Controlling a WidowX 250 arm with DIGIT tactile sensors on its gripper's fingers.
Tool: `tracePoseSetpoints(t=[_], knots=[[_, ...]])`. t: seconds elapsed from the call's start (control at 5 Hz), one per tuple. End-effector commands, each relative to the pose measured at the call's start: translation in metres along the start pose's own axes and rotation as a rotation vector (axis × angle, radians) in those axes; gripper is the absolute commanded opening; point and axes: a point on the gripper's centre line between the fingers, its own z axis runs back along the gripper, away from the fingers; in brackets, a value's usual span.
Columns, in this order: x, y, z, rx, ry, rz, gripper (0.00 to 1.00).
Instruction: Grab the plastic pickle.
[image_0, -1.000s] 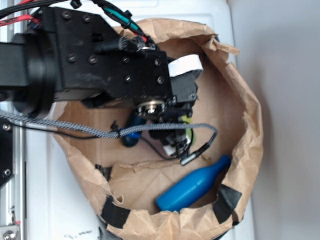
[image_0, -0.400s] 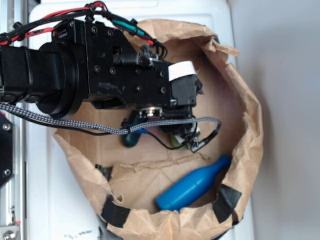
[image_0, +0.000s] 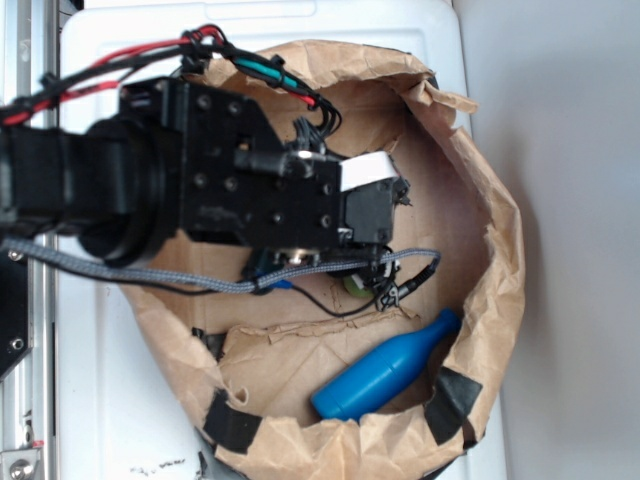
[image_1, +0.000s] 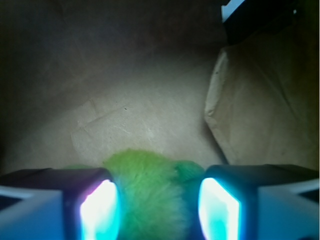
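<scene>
Claw has sunk deeper into the paper bag, jaws parted around the fuzzy green plush toy. Plastic pickle is hidden beneath the arm, but this looks well aimed.

Inside the paper bag we list: a bottle lying near the bag's lower wall; the plush toy between the gripper fingers; the arm over the bag's left part, a cable hanging below it.
</scene>
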Motion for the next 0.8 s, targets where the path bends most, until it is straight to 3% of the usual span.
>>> tracePoseSetpoints(t=[0.0,0.2,0.4,0.6], knots=[[-0.001,0.005,0.003,0.007,0.009,-0.017,1.0],[-0.001,0.005,0.003,0.007,0.009,-0.017,1.0],[-0.002,0.0,0.025,-0.012,0.049,-0.012,1.0],[-0.01,0.001,0.056,-0.045,0.026,-0.015,1.0]])
